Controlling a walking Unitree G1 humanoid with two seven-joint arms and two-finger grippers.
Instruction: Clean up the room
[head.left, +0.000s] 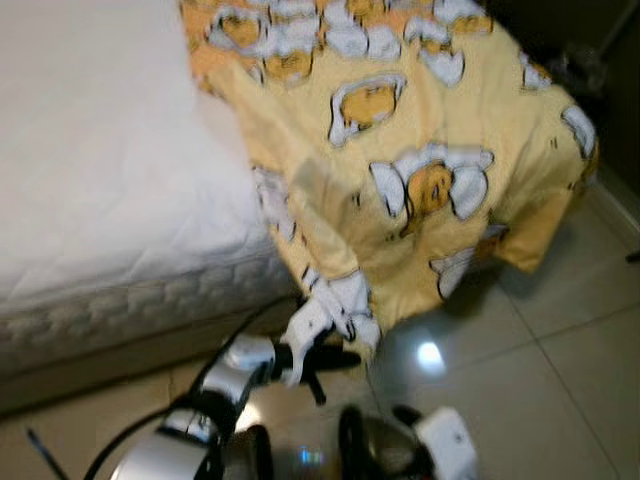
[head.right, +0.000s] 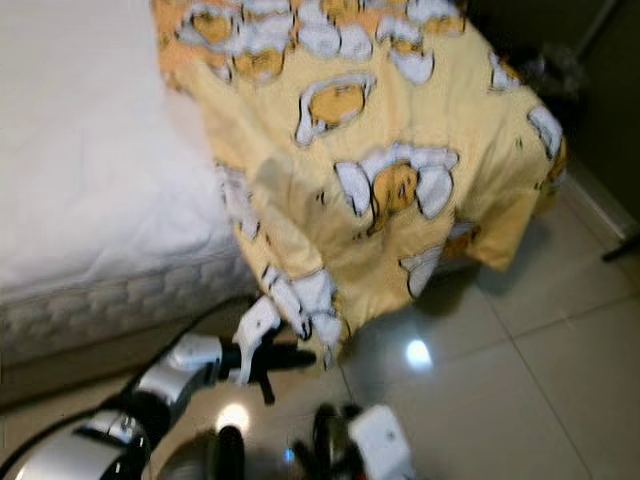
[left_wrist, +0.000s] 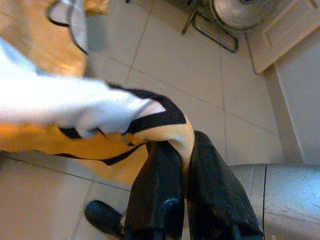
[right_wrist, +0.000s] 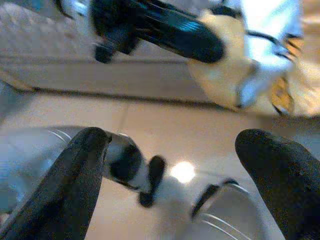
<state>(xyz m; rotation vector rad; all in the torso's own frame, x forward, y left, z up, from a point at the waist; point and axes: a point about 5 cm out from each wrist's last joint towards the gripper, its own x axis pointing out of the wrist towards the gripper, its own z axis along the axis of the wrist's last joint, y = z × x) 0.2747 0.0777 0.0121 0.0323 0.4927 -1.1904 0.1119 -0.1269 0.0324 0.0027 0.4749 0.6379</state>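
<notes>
So there's one yellow blanket (head.left: 400, 150) with a cartoon print, draped over the corner of one bed (head.left: 100, 180) and hanging down toward the tile floor (head.left: 540, 380). The left claw (head.left: 325, 360) is clamped on the blanket's lowest corner, well above the floor beside the bed; the wrist view shows both black fingers (left_wrist: 155, 195) pinching the fabric. The right claw (right_wrist: 175, 175) hangs over the floor with its two fingers spread wide, holding nothing. One fan (left_wrist: 240, 12) stands on the tiles further off.
</notes>
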